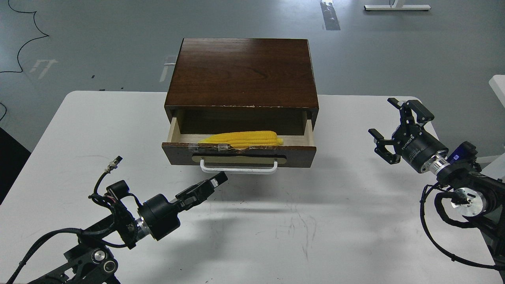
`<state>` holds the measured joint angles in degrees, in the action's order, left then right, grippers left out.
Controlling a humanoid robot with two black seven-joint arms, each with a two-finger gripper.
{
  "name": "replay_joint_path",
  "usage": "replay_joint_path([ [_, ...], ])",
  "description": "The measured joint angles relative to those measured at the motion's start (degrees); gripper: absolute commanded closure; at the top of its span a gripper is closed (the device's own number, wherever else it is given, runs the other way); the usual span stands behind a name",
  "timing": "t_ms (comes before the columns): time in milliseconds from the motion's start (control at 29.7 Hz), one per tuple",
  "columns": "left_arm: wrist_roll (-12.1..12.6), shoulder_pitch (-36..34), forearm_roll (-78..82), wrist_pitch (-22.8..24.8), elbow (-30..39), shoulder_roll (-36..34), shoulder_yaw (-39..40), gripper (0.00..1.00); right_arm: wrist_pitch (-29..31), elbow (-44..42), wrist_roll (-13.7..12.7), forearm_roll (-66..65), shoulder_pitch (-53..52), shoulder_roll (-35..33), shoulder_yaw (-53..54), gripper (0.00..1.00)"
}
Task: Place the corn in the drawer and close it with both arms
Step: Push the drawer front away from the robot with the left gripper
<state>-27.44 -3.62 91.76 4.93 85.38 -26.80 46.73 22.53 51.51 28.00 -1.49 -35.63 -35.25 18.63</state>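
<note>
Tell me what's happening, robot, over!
Left gripper shut, tip at the handle. Right gripper open, empty, off to the side. Corn inside the half-open drawer. Nothing blocking.
</note>
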Motion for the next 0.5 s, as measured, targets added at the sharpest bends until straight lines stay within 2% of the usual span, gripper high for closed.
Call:
replay_joint_path([
  [505, 0.4, -5.2, -0.2, 1.5, -3.9, 0.1, -0.4, 1.00, 0.0, 0.0, 0.0, 0.0, 0.8, 0.0, 0.0, 0.01],
])
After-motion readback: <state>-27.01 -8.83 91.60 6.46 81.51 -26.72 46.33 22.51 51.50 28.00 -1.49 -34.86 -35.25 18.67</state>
